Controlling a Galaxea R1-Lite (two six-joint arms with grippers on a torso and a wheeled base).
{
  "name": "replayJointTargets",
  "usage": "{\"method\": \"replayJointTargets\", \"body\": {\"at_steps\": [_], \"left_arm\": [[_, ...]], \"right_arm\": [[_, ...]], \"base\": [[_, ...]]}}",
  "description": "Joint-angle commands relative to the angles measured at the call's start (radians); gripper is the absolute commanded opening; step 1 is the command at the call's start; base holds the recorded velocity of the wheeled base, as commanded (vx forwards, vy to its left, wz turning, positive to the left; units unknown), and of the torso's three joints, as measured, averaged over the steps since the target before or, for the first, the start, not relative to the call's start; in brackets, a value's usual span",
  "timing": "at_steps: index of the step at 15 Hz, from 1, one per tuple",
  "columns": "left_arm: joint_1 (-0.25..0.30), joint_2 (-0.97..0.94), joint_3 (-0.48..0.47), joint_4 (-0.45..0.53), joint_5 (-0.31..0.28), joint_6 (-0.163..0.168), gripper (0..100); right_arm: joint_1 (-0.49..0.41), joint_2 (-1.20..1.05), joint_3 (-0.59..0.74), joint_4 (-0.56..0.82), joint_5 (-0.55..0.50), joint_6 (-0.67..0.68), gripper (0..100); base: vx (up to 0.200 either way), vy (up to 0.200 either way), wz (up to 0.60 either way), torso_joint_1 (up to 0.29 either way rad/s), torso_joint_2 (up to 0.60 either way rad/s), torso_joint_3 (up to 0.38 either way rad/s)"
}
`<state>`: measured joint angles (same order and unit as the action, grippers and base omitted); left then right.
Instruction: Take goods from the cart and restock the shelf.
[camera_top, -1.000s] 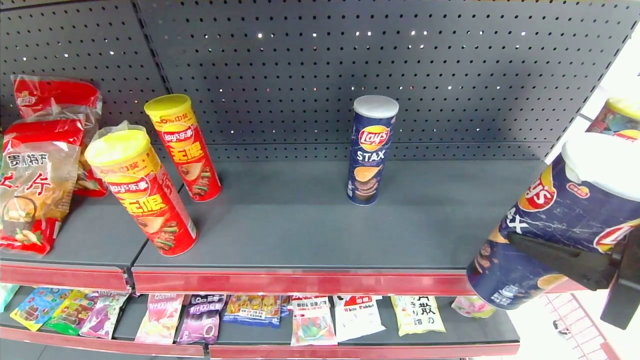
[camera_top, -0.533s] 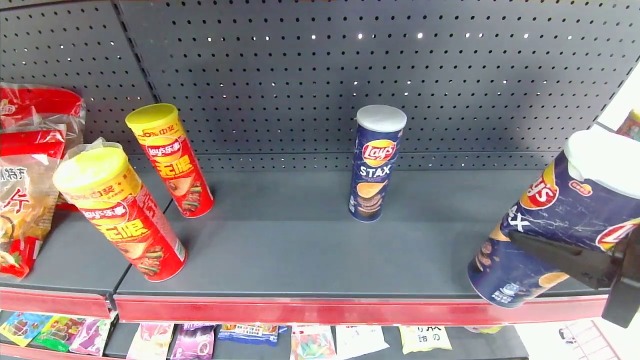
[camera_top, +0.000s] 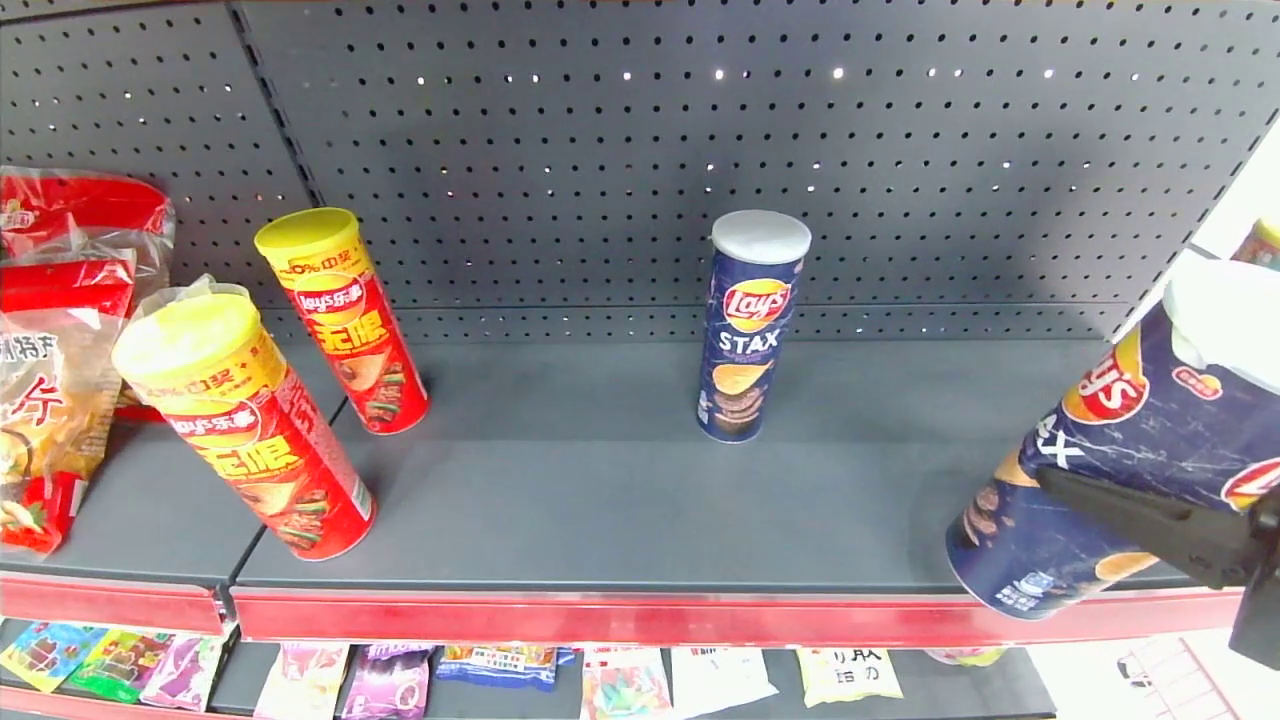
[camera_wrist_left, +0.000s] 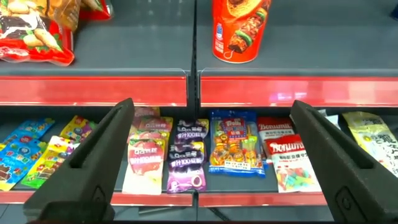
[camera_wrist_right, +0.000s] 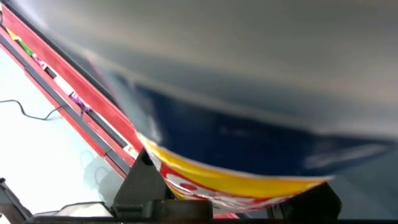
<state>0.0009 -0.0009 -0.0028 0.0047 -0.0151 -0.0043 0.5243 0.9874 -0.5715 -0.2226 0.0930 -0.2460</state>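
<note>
A tilted blue chip can with a white lid hangs at the right end of the grey shelf, its base just above the red front strip. My right gripper is shut on it; close up, the can sits between the fingers of the right gripper. A matching blue can stands upright mid-shelf near the back. Two red cans with yellow lids stand at the left. My left gripper is open, held low in front of the shelf below.
Red snack bags fill the shelf's left end. A perforated back panel closes off the rear. Bare shelf lies between the standing blue can and the held one. Candy packets lie on the lower shelf, under a red can's base.
The head camera has shifted, so the shelf sits lower and further left in the picture. The held blue can has edged slightly right and now sits level with the shelf's front strip.
</note>
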Motion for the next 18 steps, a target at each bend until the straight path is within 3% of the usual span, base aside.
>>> {"method": "replayJointTargets", "body": {"at_steps": [1,4,5,6,7,8,9,10,11,13,15,18], "left_arm": [[0.001,0.001,0.000,0.000,-0.003,0.000,100],[0.001,0.001,0.001,-0.002,-0.057,0.018,100],[-0.004,0.013,-0.057,-0.018,-0.085,0.009,100],[-0.055,0.321,-0.364,-0.023,-0.154,-0.040,100],[-0.076,0.481,-0.551,-0.022,-0.186,-0.086,100],[-0.117,0.581,-0.631,-0.029,-0.261,-0.088,100],[-0.165,0.634,-0.658,-0.035,-0.362,-0.068,100],[-0.234,0.693,-0.660,-0.035,-0.508,-0.036,100],[-0.286,0.766,-0.663,-0.037,-0.579,-0.013,100],[-0.395,0.917,-0.714,-0.041,-0.588,0.043,100],[-0.490,1.039,-0.807,-0.043,-0.588,0.046,100],[-0.522,1.268,-0.951,-0.049,-0.591,0.055,100]], "right_arm": [[0.002,-0.030,0.028,0.000,-0.001,-0.012,0],[0.003,-0.041,0.036,-0.001,-0.007,-0.027,0],[0.003,-0.041,0.036,-0.001,-0.007,-0.027,0],[0.002,-0.044,0.039,-0.003,-0.004,-0.016,0],[0.000,-0.043,0.024,-0.004,-0.004,0.002,0],[0.003,-0.041,-0.001,-0.003,-0.002,0.022,0],[0.003,-0.036,-0.010,-0.003,0.001,0.037,0],[0.003,-0.035,-0.005,-0.003,0.001,0.054,0],[0.003,-0.027,-0.004,-0.003,0.001,0.068,0],[0.005,-0.024,-0.001,-0.003,0.001,0.076,0],[0.003,-0.023,-0.001,-0.003,0.001,0.086,0],[0.003,-0.004,-0.021,-0.003,0.001,0.088,0]], "base": [[0.000,0.000,0.00,0.000,0.00,0.000],[0.000,0.000,0.00,0.000,0.00,0.000],[0.000,0.000,0.00,0.000,0.00,0.000],[0.000,0.000,0.00,0.000,0.00,0.000],[0.000,0.000,0.00,0.000,0.00,0.000],[0.000,0.000,0.00,0.000,0.00,0.000],[0.000,0.000,0.00,0.000,0.00,0.000],[0.000,0.000,0.00,0.000,0.00,0.000],[0.000,0.000,0.00,0.000,0.00,0.000],[0.000,0.000,0.00,0.000,0.00,0.000],[0.000,0.000,0.00,0.000,0.00,0.000],[0.000,0.000,0.00,0.000,0.00,0.000]]}}
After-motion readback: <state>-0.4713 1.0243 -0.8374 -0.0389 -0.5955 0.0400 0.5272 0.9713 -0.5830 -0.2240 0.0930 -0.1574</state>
